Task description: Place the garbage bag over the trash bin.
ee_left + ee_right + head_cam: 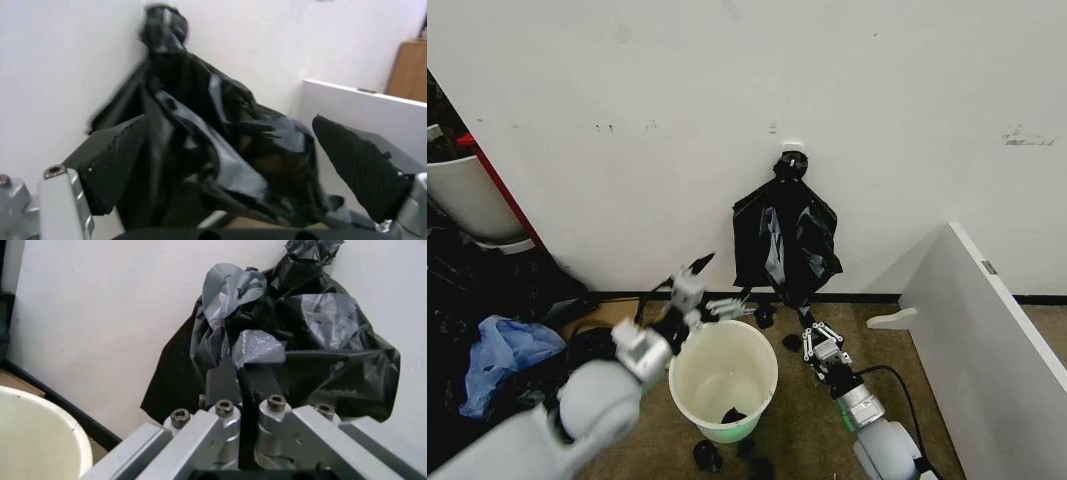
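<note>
The garbage bag [785,240] hangs against the wall, bunched at a hook at its top, its lower folds dangling just above the floor behind the trash bin [723,378]. It looks feather-light, limp and slick, so I judge a pinch on a gathered fold near the bottom hem will hold better than on flat film. The bin stands open on the floor between my arms, something small and dark lying inside. My left gripper [710,290] hovers over the bin's far rim, fingers [110,165] spread wide and empty, facing the bag. My right gripper [819,342] is drawn closed on a flap of the film. Where the bag's mouth lies, I cannot tell.
</note>
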